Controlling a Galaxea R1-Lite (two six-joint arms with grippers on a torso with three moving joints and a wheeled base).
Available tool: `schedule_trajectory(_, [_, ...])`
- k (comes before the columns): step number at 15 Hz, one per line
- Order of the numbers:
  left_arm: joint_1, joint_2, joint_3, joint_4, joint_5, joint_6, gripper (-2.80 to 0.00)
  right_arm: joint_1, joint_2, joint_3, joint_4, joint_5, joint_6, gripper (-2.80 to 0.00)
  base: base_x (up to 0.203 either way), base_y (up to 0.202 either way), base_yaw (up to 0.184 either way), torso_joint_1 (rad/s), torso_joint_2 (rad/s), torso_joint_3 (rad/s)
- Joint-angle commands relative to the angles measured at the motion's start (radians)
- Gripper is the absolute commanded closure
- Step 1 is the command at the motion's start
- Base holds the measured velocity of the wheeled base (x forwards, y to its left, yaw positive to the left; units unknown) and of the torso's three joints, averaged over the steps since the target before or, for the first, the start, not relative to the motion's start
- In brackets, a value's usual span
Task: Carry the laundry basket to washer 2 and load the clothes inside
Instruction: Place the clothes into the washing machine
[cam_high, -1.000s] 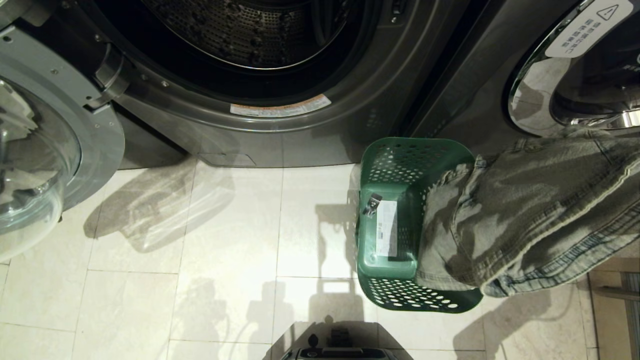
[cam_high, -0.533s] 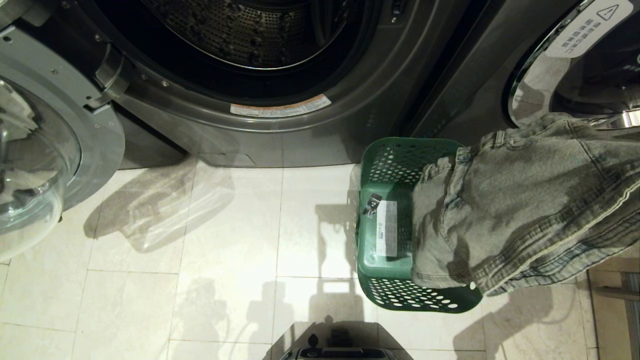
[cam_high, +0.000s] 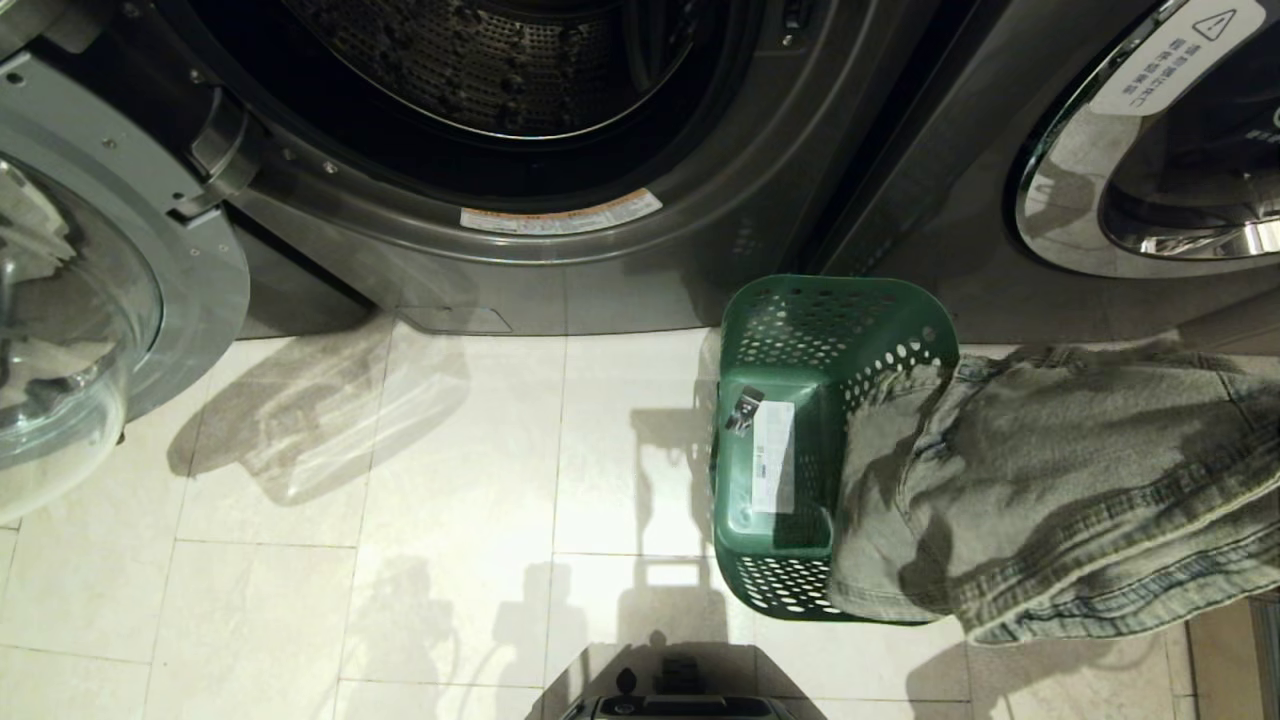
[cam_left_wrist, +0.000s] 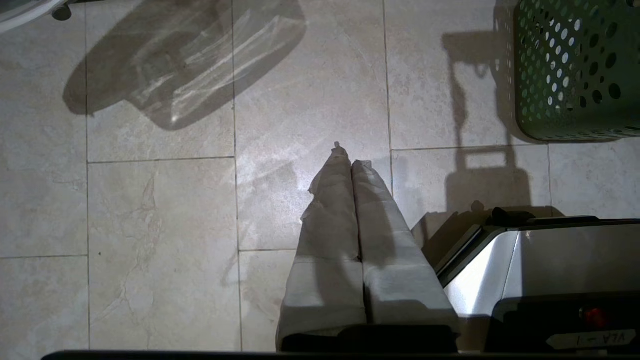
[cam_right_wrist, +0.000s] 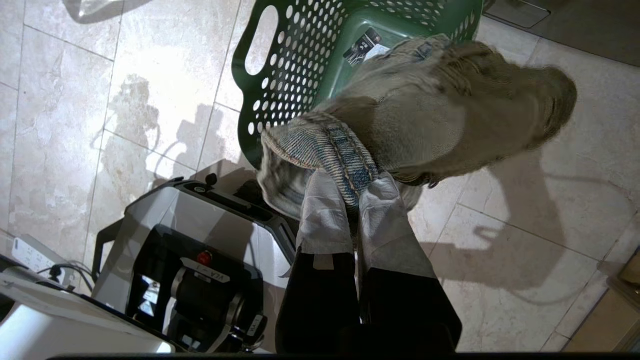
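Observation:
The dark green laundry basket (cam_high: 790, 450) (cam_right_wrist: 300, 65) stands on the tiled floor in front of the two washers. The clothes, a pale denim garment (cam_high: 1050, 480) (cam_right_wrist: 425, 110), hang partly lifted over the basket's right side. My right gripper (cam_right_wrist: 350, 185) is shut on a thick seam of the denim; in the head view it is hidden. A dark grey washer (cam_high: 520, 270) stands ahead with its drum open and no number showing, so I cannot tell whether it is washer 2. My left gripper (cam_left_wrist: 350, 155) is shut and empty, high over the floor left of the basket (cam_left_wrist: 575, 75).
The open washer's glass door (cam_high: 100, 300) swings out at the left. A second washer with a shut chrome-rimmed door (cam_high: 1150, 150) stands right of the basket. My own base (cam_high: 680, 700) (cam_right_wrist: 200, 260) is just behind the basket. A power strip (cam_right_wrist: 30, 250) lies beside it.
The denim in my right gripper swung up towards the right washer's door, then came back down lower and nearer to me. Basket and left arm stayed still.

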Motion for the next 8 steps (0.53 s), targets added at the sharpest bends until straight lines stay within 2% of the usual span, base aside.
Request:
schedule_trajectory(1, [-0.001,0.0,0.002,0.0,-0.001,0.0,0.0,0.0,-0.001,0.0,0.002,-0.001,0.001,0.0,0.0,0.0,0.0,0.0,0.0,0.0])
schedule_trajectory(5, [0.0,0.0,0.002,0.0,0.001,-0.001,0.0,0.0,-0.008,0.007,0.004,-0.001,0.002,0.0,0.0,0.017,-0.001,0.0,0.0,0.0])
schedule_trajectory(8, [0.001,0.0,0.002,0.0,0.001,-0.001,0.0,-0.001,-0.02,0.019,0.004,-0.003,-0.013,0.0,0.0,0.169,0.004,0.0,0.0,0.003])
